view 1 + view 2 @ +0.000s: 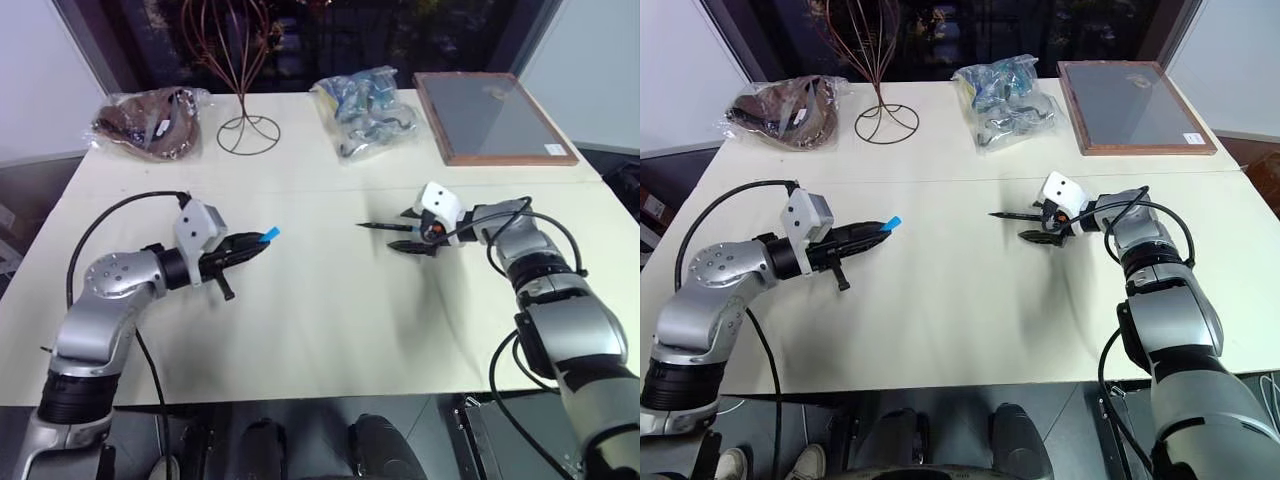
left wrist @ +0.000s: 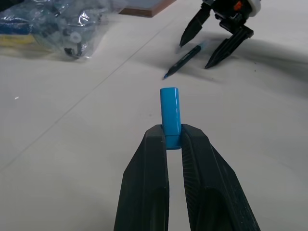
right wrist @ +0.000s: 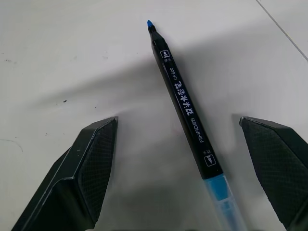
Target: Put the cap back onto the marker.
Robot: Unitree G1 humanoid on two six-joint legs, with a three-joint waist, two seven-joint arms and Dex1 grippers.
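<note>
Left gripper (image 1: 262, 240): clamped tight on the blue cap (image 1: 270, 235), above the table (image 1: 330, 320).
Right gripper (image 3: 178, 159): spread wide, straddling the marker (image 3: 185, 103), holding nothing.

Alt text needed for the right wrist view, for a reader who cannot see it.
The right claw is open, its two black fingers straddling the marker, which lies uncapped on the pale table. The marker's blue tip points away from the claw, and its light blue end lies between the fingers.
</note>
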